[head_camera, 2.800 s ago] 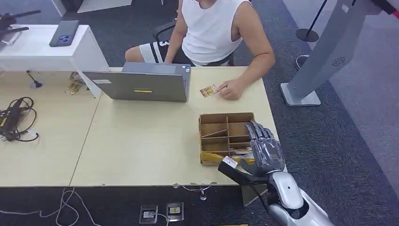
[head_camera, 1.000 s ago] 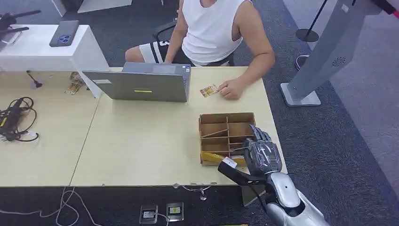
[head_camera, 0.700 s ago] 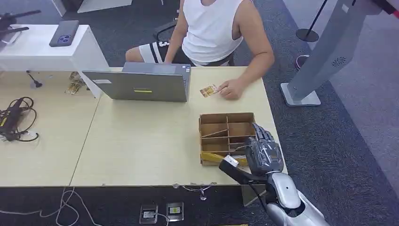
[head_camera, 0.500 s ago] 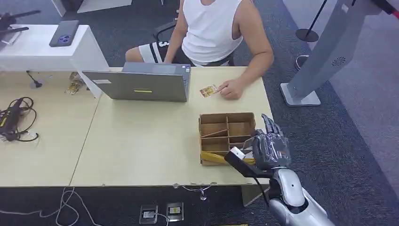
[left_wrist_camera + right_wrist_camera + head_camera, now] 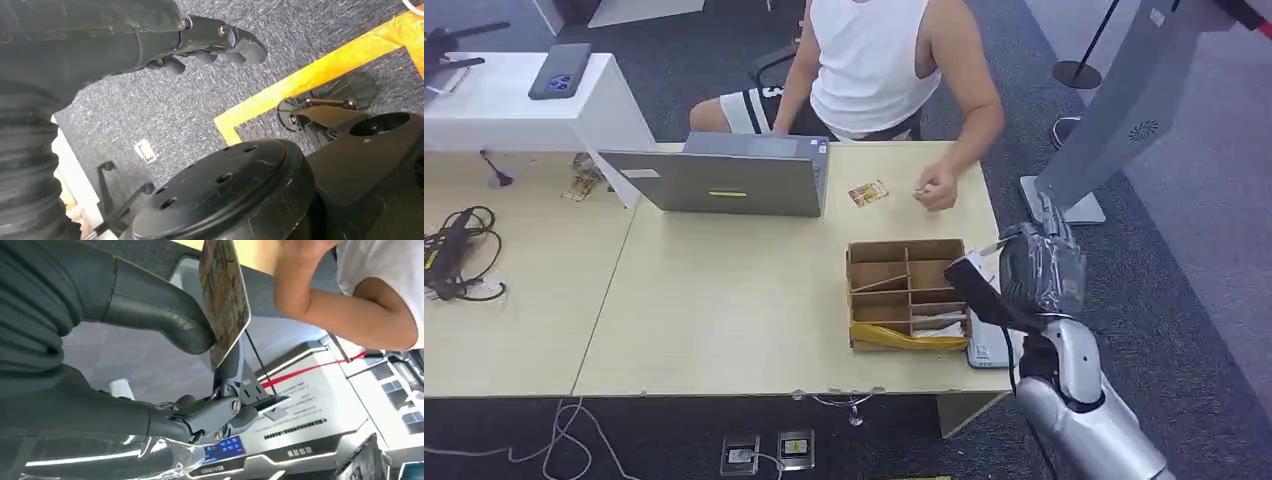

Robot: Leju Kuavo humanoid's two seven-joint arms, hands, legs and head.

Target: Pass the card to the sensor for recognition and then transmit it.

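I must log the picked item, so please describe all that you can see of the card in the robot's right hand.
The card is thin, stiff and rectangular with rounded corners, printed in yellow-brown with a dark pattern too blurred to read. The right hand pinches it between thumb and a finger, lifted in the air beside the table's right edge. Nothing else touches it.

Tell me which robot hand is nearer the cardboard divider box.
Right. The right hand is raised just beside the cardboard divider box, pinching a card; the left hand hangs over the carpet.
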